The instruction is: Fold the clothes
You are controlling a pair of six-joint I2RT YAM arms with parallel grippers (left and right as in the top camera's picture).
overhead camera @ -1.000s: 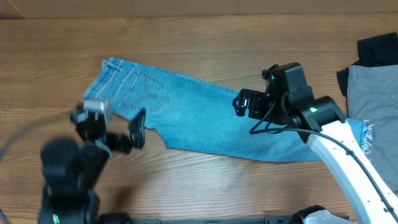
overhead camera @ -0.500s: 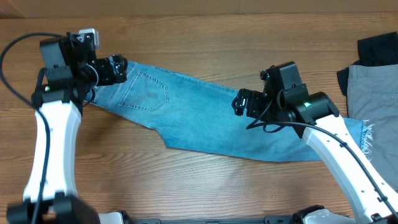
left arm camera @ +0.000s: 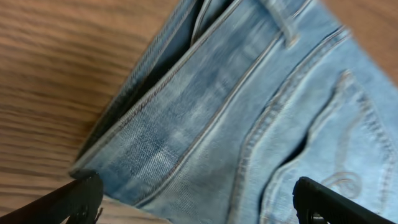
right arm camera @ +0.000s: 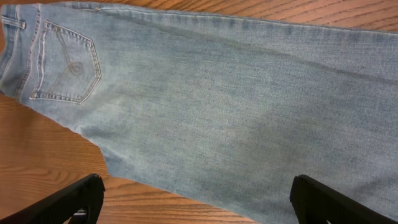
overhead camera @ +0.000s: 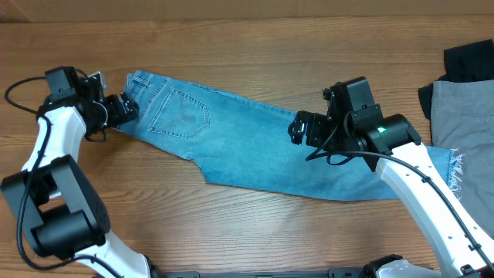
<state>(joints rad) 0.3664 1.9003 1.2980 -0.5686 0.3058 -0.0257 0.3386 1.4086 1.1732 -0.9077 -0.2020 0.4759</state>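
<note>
The jeans (overhead camera: 255, 147) are laid flat on the table (overhead camera: 247, 232), and they are light blue. Their long side is stretched in a slant from the left gripper (overhead camera: 126, 110) across to the right gripper (overhead camera: 299, 128) and on past it. The waistband (left arm camera: 155, 137) is pointed at the left gripper and is seen right in front of it, between its two fingertips. The frayed leg end (overhead camera: 451, 166) is found at the other end, behind the right gripper and partly hidden under the white right arm (overhead camera: 421, 181). One stitched back pocket (overhead camera: 189, 114) is turned up, just past the left gripper.

The left gripper is spread as wide as it goes, low by the edge of the waistband. Nothing is held in it. Whether the cloth is touched by its fingertips cannot be told.

The right gripper is also spread wide, above the middle of the leg. Nothing is held in it, and only smooth blue cloth is seen below it.

The grey trousers (overhead camera: 463, 116) are piled well behind the right gripper, beside the frayed leg end. The black garment (overhead camera: 467, 62) is tucked partly under them, farther back. Both are kept apart from the wide part of the jeans.
</note>
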